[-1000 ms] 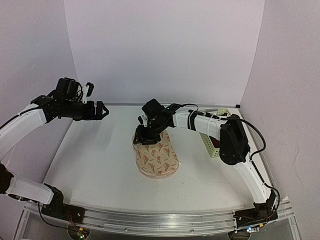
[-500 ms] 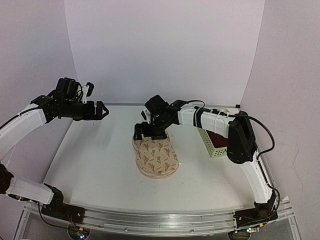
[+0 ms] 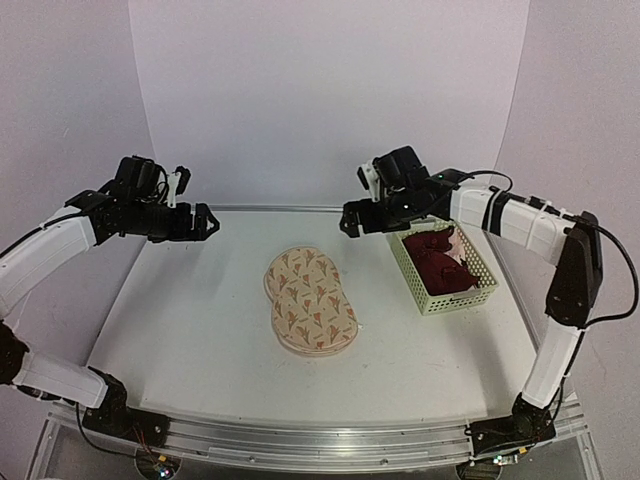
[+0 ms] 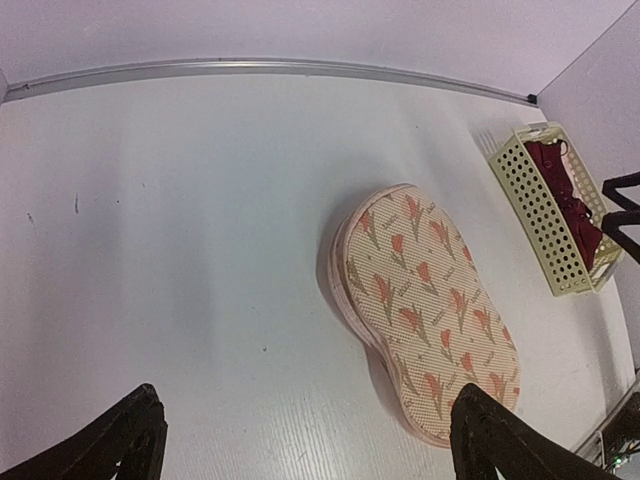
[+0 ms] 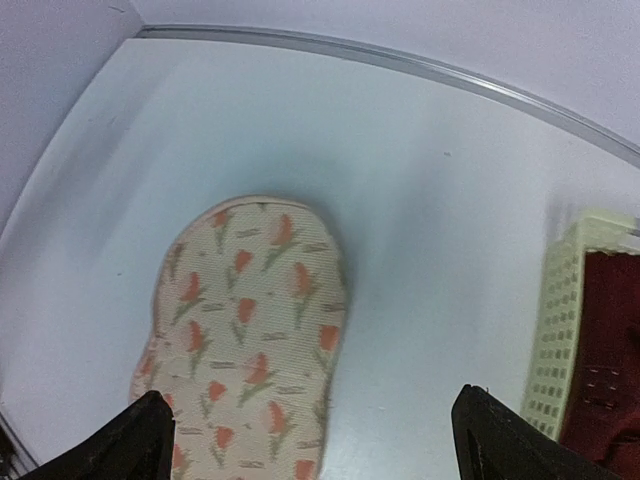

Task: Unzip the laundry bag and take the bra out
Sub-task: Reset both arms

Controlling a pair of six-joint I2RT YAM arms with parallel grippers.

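Removal looks done: the maroon bra (image 3: 440,262) lies in the green mesh basket (image 3: 455,305) at the counter's (image 3: 180,330) right edge, the laundry bag (image 3: 310,302) flat mid-counter. Empty and wide open, the left pincer (image 3: 208,223) and right pincer (image 3: 347,222) hover; probably only retreat remains.

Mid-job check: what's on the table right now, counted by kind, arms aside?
laundry bag: 1
bra (maroon, lying in the basket): 1
basket (pale green mesh): 1
Total: 3
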